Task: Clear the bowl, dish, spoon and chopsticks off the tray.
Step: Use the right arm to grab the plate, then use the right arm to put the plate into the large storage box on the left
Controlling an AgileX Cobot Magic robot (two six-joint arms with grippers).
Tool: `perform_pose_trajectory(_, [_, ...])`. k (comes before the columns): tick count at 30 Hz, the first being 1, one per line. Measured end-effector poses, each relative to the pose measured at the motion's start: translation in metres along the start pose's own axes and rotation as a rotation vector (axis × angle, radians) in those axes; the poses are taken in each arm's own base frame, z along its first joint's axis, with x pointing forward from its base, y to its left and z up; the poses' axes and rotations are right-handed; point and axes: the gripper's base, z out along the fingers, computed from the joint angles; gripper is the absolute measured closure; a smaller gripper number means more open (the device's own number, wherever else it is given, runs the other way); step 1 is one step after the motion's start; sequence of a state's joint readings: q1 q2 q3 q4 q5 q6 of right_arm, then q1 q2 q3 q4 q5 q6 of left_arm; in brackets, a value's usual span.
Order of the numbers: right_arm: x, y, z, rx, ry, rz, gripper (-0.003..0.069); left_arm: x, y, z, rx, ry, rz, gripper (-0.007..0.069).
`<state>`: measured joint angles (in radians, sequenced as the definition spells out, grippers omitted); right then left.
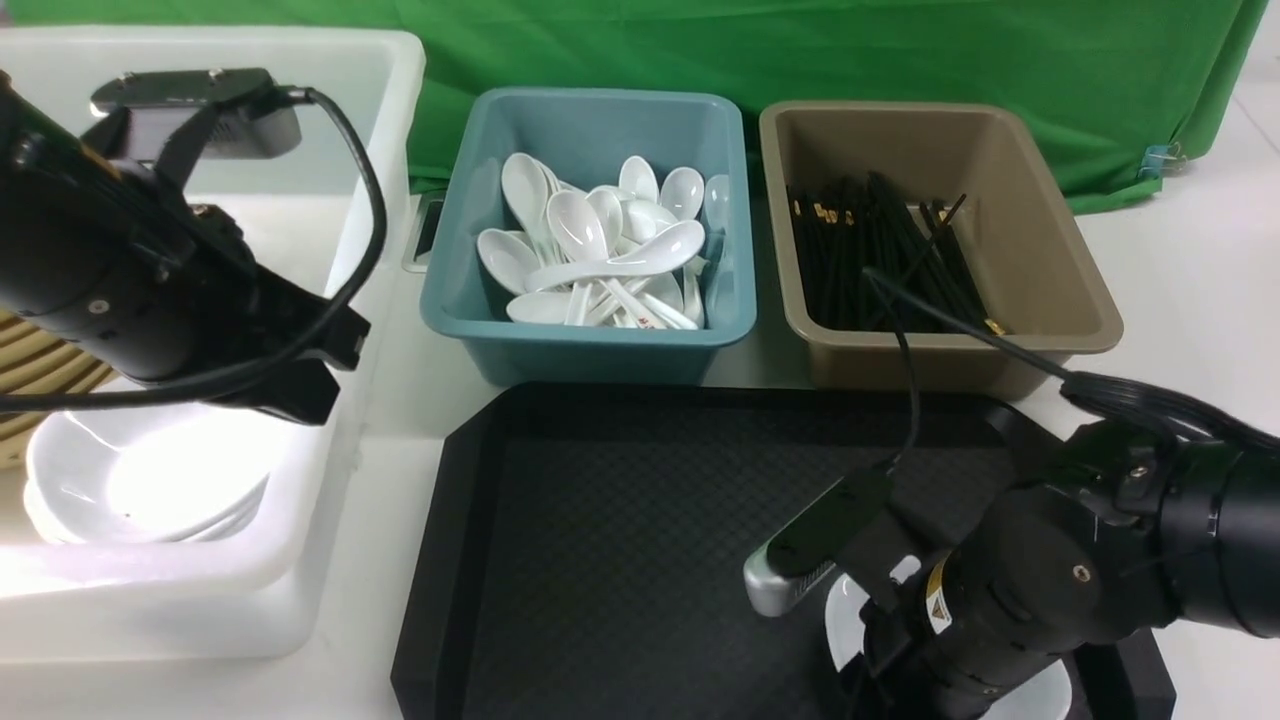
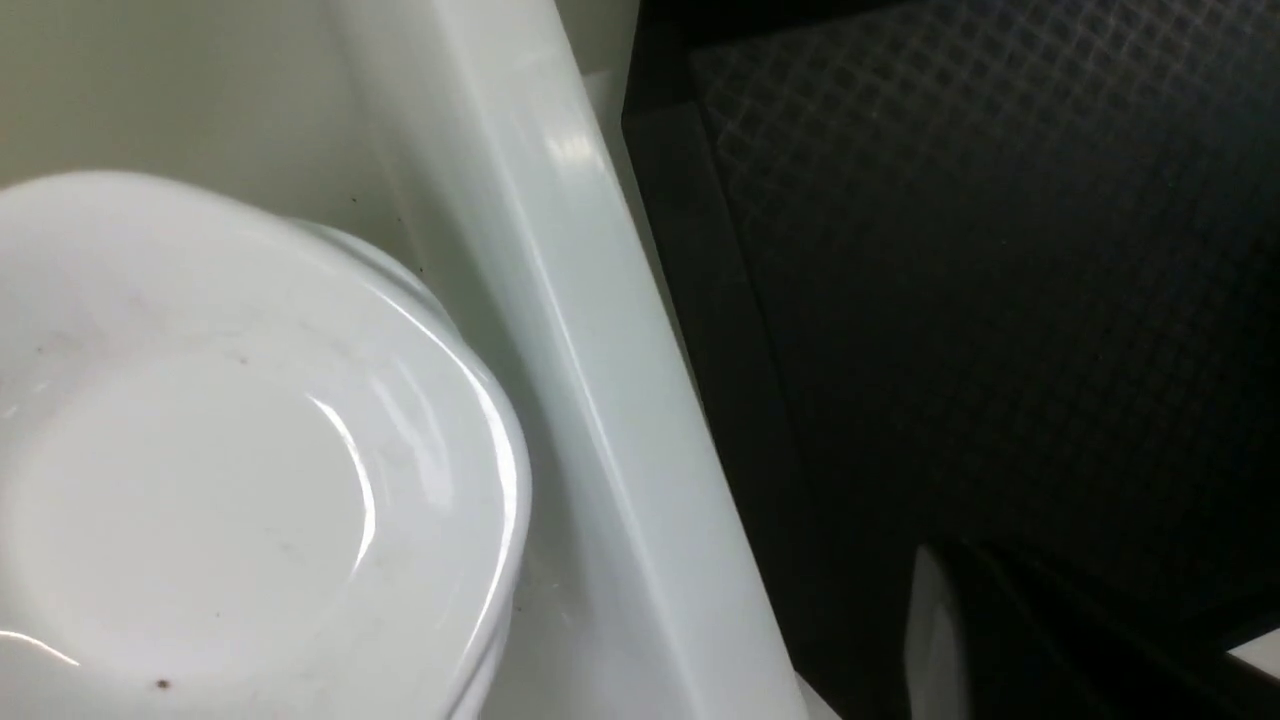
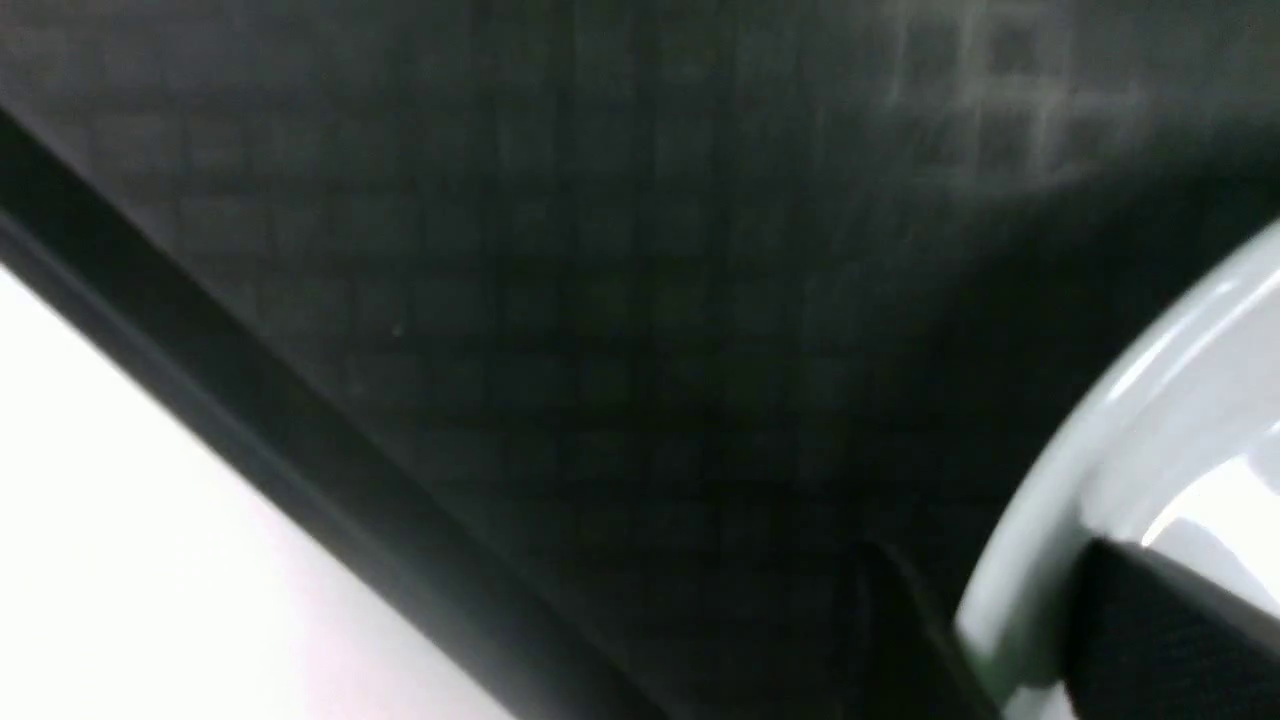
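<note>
Tray (image 1: 600,520), black and dimpled, lies on the white counter (image 1: 1200,280) just in front of a teal tub (image 1: 590,350) and a brown tub (image 1: 1040,250). One white dish (image 1: 848,612) sits at the tray's near right corner, mostly hidden under the right arm. The right end effector (image 3: 1010,640) straddles the dish's rim, one finger inside and one outside. Whether it is clamped on the rim I cannot tell. The left end effector (image 1: 310,375) hangs clenched over the white bin (image 1: 300,520), above a stack of white dishes (image 1: 140,480). Mustard-tan bowls (image 1: 35,365) show at the bin's far left. White soup spoons (image 1: 600,250) fill the teal tub, and black chopsticks (image 1: 880,260) lie in the brown tub.
</note>
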<state>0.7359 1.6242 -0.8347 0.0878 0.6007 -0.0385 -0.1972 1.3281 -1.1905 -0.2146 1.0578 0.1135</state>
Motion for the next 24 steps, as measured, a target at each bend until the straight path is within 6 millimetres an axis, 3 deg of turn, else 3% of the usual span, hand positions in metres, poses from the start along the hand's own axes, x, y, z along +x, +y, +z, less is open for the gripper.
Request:
perform_pose_trajectory(5, [-0.009,0.002,-0.017,-0.007,-0.013,-0.016,0.0493,0.001,0.001,-0.002,-0.011,-0.005,0.006,0.0630])
perform_pose_trajectory(8, [-0.027,0.005,-0.050,-0.018,-0.085,-0.042,0.0602,0.002,0.004,-0.013,-0.057,-0.054,-0.011,0.0630])
perform_pose_trajectory(12, [-0.058,0.010,-0.093,-0.035,-0.200,-0.085,0.0628,0.005,0.020,-0.036,-0.106,-0.136,-0.102,0.0630])
perform_pose_trajectory(13, [-0.060,0.010,-0.096,-0.036,-0.207,-0.089,0.0628,0.005,0.024,-0.039,-0.117,-0.147,-0.123,0.0630])
perform_pose_trajectory(15, [-0.094,0.017,-0.139,-0.062,-0.374,-0.159,0.0627,0.007,0.046,-0.062,-0.177,-0.216,-0.228,0.0630])
perform_pose_trajectory(18, [-0.124,0.027,-0.168,-0.130,-0.509,-0.217,0.0627,0.011,0.065,-0.082,-0.236,-0.274,-0.311,0.0630])
perform_pose_trajectory(22, [-0.172,0.053,-0.195,-0.281,-0.696,-0.329,0.0627,0.026,0.088,-0.106,-0.292,-0.336,-0.453,0.0629])
perform_pose_trajectory(24, [-0.193,0.071,-0.192,-0.341,-0.739,-0.377,0.0627,0.034,0.094,-0.114,-0.308,-0.332,-0.500,0.0629])
